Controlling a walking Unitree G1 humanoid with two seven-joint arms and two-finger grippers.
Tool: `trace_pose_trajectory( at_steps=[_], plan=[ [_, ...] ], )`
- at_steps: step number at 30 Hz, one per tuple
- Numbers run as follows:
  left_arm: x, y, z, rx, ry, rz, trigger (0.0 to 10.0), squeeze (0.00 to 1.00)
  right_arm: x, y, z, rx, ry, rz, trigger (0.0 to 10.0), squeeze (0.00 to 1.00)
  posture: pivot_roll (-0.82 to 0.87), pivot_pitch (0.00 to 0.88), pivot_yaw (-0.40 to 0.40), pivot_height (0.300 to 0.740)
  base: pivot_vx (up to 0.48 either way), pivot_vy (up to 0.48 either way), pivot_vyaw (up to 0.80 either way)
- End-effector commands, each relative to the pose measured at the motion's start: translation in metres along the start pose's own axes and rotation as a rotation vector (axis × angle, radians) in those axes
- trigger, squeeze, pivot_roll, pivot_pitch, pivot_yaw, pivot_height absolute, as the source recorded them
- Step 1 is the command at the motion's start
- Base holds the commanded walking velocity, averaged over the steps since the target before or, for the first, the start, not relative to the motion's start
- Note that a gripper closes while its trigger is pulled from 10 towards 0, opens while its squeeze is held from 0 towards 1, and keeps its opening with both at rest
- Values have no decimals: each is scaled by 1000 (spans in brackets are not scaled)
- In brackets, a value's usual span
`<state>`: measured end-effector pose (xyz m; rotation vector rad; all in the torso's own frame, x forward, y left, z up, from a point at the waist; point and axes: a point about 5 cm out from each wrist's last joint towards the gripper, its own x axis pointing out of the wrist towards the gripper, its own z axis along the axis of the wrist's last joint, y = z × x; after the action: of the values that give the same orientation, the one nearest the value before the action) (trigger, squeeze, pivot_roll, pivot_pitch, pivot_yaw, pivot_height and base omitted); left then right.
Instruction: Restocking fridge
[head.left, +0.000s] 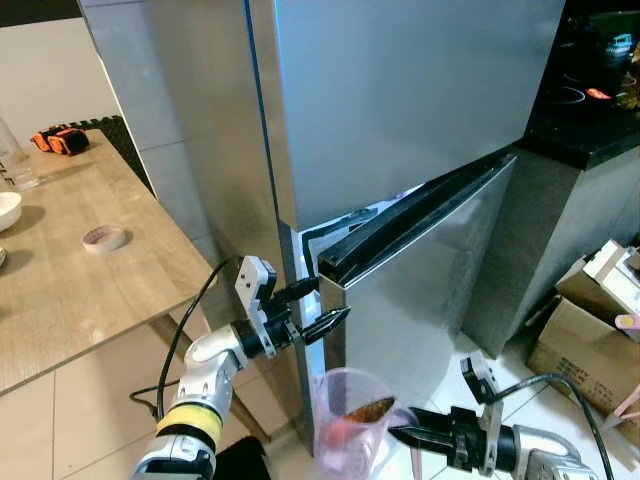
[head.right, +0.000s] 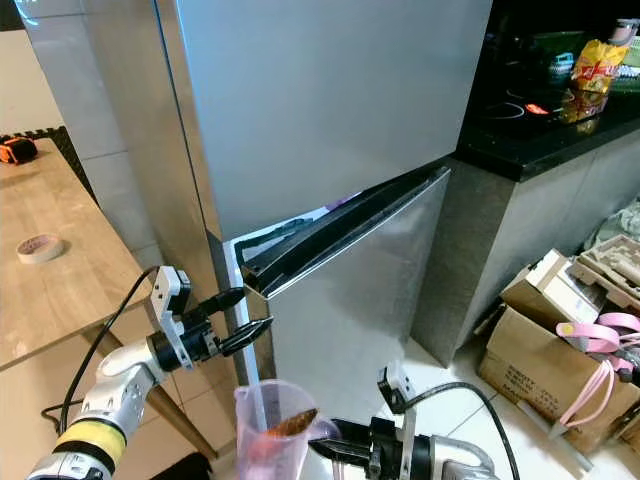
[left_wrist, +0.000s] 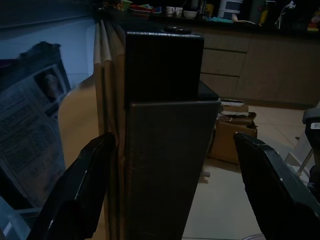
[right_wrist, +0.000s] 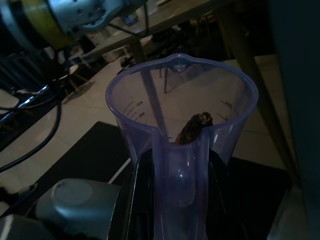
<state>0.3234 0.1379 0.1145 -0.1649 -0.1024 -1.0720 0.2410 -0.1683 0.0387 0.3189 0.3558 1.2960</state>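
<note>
Nearest, low in front: one clear measuring jug (head.left: 352, 420) with a brown item inside, handle clamped between the right gripper (head.left: 418, 437)'s two fingers. Just beyond, left gripper (head.left: 322, 305) spread wide, one finger on each side of the lower fridge door (head.left: 430, 270)'s open edge. Behind, one steel fridge (head.left: 400, 90), upper door shut. Off left, one wooden table (head.left: 60, 270) with one tape roll (head.left: 103, 238). Far right, cardboard boxes (head.left: 580, 335).

Left arm (head.left: 205, 375): silver-grey metal casing, yellow band near the lower segment, black joint ring, white wrist camera block (head.left: 254, 281), black cable looped alongside. Left gripper (head.left: 320, 303): two long black tapered fingers. Right arm (head.left: 535, 448): silver casing, white wrist block, black cable. Right gripper (head.left: 412, 436): black fingers.
</note>
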Motion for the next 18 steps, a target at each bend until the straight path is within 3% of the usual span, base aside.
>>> trace_pose_trajectory(
  at_steps=[1, 3, 8, 10, 13, 14, 18],
  plan=[
    [10, -9, -4, -26, -1, -48, 10000, 0, 5, 5, 2, -27, 50, 60, 10000, 0, -97, 0, 29, 740, 0, 0, 0],
    [14, -14, 0, -43, -34, -76, 10000, 0, 8, 7, -3, -40, 117, 83, 10000, 0, -97, 0, 29, 740, 0, 0, 0],
    [14, -10, 11, -41, -93, -55, 10000, 0, 8, 8, -5, -41, 143, 83, 10000, 0, -96, 0, 27, 740, 0, 0, 0],
    [4, 5, 31, -41, -201, 46, 10000, 0, 9, 10, -6, -34, 153, 89, 10000, 0, -96, 0, 27, 740, 0, 0, 0],
    [-2, 12, 39, -45, -254, 92, 10000, 0, 9, 11, -7, -31, 156, 93, 10000, 0, -96, 0, 27, 740, 0, 0, 0],
    [-9, 17, 48, -52, -304, 115, 10000, 0, 9, 11, -7, -29, 158, 95, 10000, 0, -96, 0, 27, 740, 0, 0, 0],
    [-28, 11, 52, -90, -327, 40, 10000, 0, 9, 12, -8, -28, 166, 97, 10000, 0, -90, 0, 27, 740, 0, 0, 0]
  ],
)
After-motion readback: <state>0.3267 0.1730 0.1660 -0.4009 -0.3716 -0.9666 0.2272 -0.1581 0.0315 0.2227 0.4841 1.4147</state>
